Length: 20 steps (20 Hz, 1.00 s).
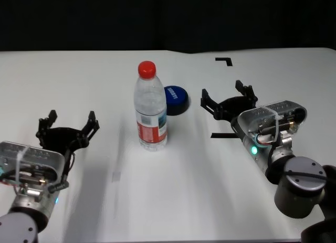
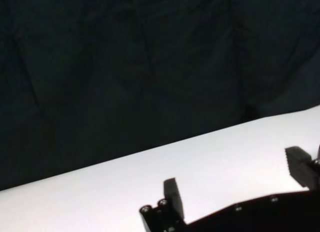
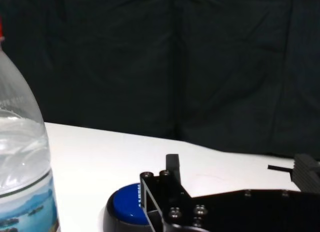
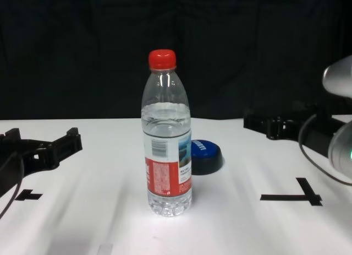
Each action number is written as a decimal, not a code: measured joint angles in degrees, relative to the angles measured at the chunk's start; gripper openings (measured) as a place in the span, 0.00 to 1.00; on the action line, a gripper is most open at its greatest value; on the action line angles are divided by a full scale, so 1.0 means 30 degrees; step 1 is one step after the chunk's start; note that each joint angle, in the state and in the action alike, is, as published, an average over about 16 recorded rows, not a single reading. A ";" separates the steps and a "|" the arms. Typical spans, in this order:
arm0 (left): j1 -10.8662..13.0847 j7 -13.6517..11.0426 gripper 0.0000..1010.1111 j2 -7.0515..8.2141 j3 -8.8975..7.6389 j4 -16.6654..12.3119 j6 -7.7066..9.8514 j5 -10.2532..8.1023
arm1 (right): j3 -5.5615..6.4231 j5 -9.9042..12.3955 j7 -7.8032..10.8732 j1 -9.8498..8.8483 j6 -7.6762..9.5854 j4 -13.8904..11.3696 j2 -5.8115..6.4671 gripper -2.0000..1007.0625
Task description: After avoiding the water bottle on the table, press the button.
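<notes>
Head view: water bottle (image 1: 151, 107) upright at centre; button (image 1: 176, 99) just behind it to the right, unpressed. Right gripper (image 1: 229, 101) spread open, right of button (approach pending). Left gripper (image 1: 68, 127) open, lower left, idle.

Bottle at mid-table, button behind it, a gripper on each side.
The water bottle (image 1: 151, 107) stands upright on the table (image 1: 184, 190); the button (image 1: 176, 99) sits just behind, to its right. The left gripper (image 1: 70, 122) lies well left, the right gripper (image 1: 227, 97) right of the button.
</notes>
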 joint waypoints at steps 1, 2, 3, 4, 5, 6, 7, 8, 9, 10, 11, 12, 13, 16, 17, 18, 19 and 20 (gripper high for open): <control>0.0000 0.0000 0.99 0.0000 0.0000 0.0000 0.0000 0.0000 | 0.0001 0.0012 0.0022 -0.0076 0.0023 -0.0093 0.0035 1.00; 0.0000 0.0000 0.99 0.0000 0.0000 0.0000 0.0000 0.0000 | 0.0001 0.0025 0.0047 -0.0153 0.0046 -0.0186 0.0072 1.00; 0.0000 0.0000 0.99 0.0000 0.0000 0.0000 0.0000 0.0000 | 0.0002 0.0040 0.0070 -0.0229 0.0067 -0.0277 0.0108 1.00; 0.0000 0.0000 0.99 0.0000 0.0000 0.0000 0.0000 0.0000 | 0.0002 0.0055 0.0094 -0.0300 0.0086 -0.0363 0.0142 1.00; 0.0000 0.0000 0.99 0.0000 0.0000 0.0000 0.0000 0.0000 | 0.0003 0.0073 0.0118 -0.0373 0.0105 -0.0450 0.0178 1.00; 0.0000 0.0000 0.99 0.0000 0.0000 0.0000 0.0000 0.0000 | 0.0003 0.0091 0.0141 -0.0446 0.0121 -0.0532 0.0214 1.00; 0.0000 0.0000 0.99 0.0000 0.0000 0.0000 0.0000 0.0000 | 0.0003 0.0110 0.0164 -0.0513 0.0138 -0.0607 0.0249 1.00; 0.0000 0.0000 0.99 0.0000 0.0000 0.0000 0.0000 0.0000 | 0.0002 0.0129 0.0187 -0.0576 0.0155 -0.0680 0.0283 1.00; 0.0000 0.0000 0.99 0.0000 0.0000 0.0000 0.0000 0.0000 | 0.0000 0.0148 0.0210 -0.0640 0.0172 -0.0750 0.0317 1.00; 0.0000 0.0000 0.99 0.0000 0.0000 0.0000 0.0000 0.0000 | -0.0002 0.0167 0.0233 -0.0702 0.0188 -0.0818 0.0349 1.00; 0.0000 0.0000 0.99 0.0000 0.0000 0.0000 0.0000 0.0000 | -0.0005 0.0189 0.0256 -0.0766 0.0204 -0.0888 0.0382 1.00; 0.0000 0.0000 0.99 0.0000 0.0000 0.0000 0.0000 0.0000 | -0.0009 0.0211 0.0279 -0.0829 0.0220 -0.0954 0.0414 1.00; 0.0000 0.0000 0.99 0.0000 0.0000 0.0000 0.0000 0.0000 | -0.0014 0.0233 0.0300 -0.0889 0.0236 -0.1017 0.0445 1.00; 0.0000 0.0000 0.99 0.0000 0.0000 0.0000 0.0000 0.0000 | -0.0032 0.0302 0.0363 -0.1065 0.0282 -0.1190 0.0535 1.00; 0.0000 0.0000 0.99 0.0000 0.0000 0.0000 0.0000 0.0000 | -0.0039 0.0325 0.0383 -0.1123 0.0298 -0.1243 0.0563 1.00; 0.0000 0.0000 0.99 0.0000 0.0000 0.0000 0.0000 0.0000 | -0.0046 0.0349 0.0401 -0.1183 0.0315 -0.1296 0.0591 1.00; 0.0000 0.0000 0.99 0.0000 0.0000 0.0000 0.0000 0.0000 | -0.0053 0.0373 0.0418 -0.1239 0.0331 -0.1342 0.0617 1.00; 0.0000 0.0000 0.99 0.0000 0.0000 0.0000 0.0000 0.0000 | -0.0061 0.0396 0.0435 -0.1299 0.0347 -0.1390 0.0644 1.00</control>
